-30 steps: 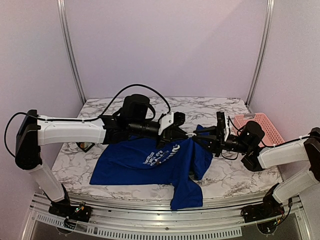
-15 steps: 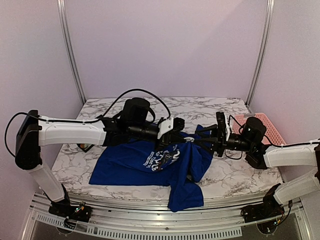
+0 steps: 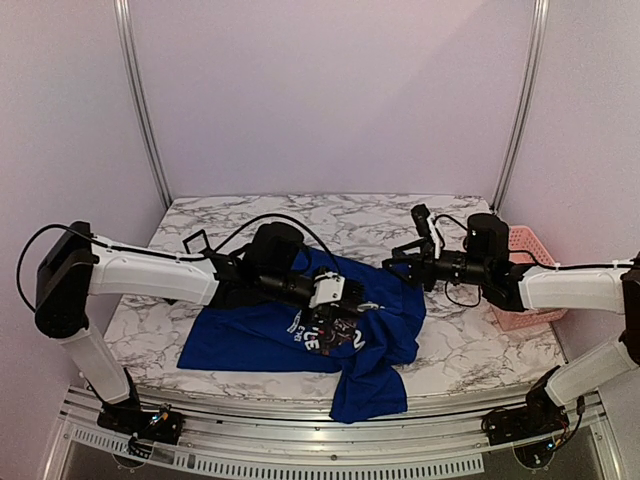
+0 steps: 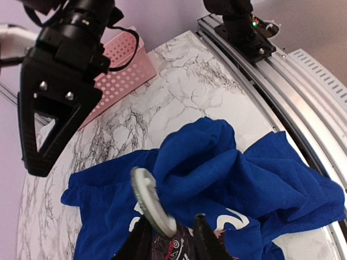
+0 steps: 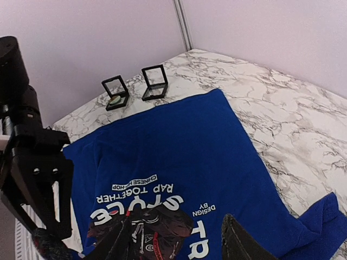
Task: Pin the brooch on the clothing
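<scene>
Since a second ago the left gripper [image 4: 172,233] has dropped lower above the blue T-shirt's chest. The right gripper [image 5: 179,219] has let the cloth go and drawn back off the shirt's edge, and the fold that was held up between them has sunk into a loose bunch. The left fingers [image 4: 142,242] have also parted. They now stand a little apart over the shirt's dark panda print [image 3: 325,335], with the print showing in the gap. The brooch [image 4: 149,197] is a small round disc standing on edge at the print's rim, just beside the bunched fold. It leans by one left finger, and its pale back faces the left wrist camera. Neither view shows whether that finger still touches it. The right jaws are spread wide with nothing between them, hanging above the shirt with the white lettering below. Two small black square boxes [image 5: 115,92] stand upright on the marble table [image 3: 450,350] just past the shirt's far edge. A pink basket [image 4: 116,76] sits off the shirt's side, behind the right arm.
</scene>
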Action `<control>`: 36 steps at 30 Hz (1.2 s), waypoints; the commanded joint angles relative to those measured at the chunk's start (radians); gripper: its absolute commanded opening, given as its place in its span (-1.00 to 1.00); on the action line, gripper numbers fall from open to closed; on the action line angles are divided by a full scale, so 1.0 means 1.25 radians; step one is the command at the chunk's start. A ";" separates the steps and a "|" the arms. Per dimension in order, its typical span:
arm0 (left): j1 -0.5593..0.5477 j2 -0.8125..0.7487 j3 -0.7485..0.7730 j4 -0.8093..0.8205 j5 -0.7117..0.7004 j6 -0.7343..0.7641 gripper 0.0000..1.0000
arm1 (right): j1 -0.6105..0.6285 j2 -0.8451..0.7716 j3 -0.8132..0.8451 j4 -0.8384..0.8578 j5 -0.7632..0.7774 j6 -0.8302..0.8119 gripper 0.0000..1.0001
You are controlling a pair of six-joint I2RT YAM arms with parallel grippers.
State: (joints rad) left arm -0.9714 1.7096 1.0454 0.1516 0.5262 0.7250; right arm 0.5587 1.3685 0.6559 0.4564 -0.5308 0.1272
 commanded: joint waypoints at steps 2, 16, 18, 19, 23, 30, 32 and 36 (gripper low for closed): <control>-0.019 -0.006 -0.032 -0.061 0.013 0.114 0.31 | -0.006 0.089 0.073 -0.152 0.110 0.058 0.09; 0.110 -0.211 0.020 -0.492 -0.203 0.054 0.94 | -0.013 0.219 0.241 -0.409 0.340 0.147 0.10; 0.146 -0.208 -0.031 -0.520 -0.312 0.072 0.75 | -0.013 0.251 0.256 -0.448 0.366 0.156 0.09; 0.165 -0.212 -0.059 -0.527 -0.352 0.085 0.66 | -0.013 0.259 0.256 -0.459 0.373 0.160 0.09; 0.282 -0.249 -0.140 -0.557 -0.379 0.152 0.55 | -0.013 0.270 0.242 -0.484 0.379 0.191 0.10; 0.387 -0.316 -0.122 -0.564 -0.355 0.064 0.54 | -0.016 0.351 0.277 -0.524 0.464 0.216 0.09; 0.402 -0.329 -0.108 -0.581 -0.364 0.017 0.45 | -0.022 0.380 0.297 -0.532 0.474 0.221 0.09; 0.446 -0.315 -0.053 -0.701 -0.394 -0.063 0.23 | -0.029 0.399 0.333 -0.545 0.488 0.216 0.09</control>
State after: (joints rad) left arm -0.4698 1.3045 0.9123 -0.5739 0.0685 0.7670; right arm 0.5419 1.8236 1.0355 -0.1593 0.0162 0.3859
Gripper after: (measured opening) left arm 0.641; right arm 0.545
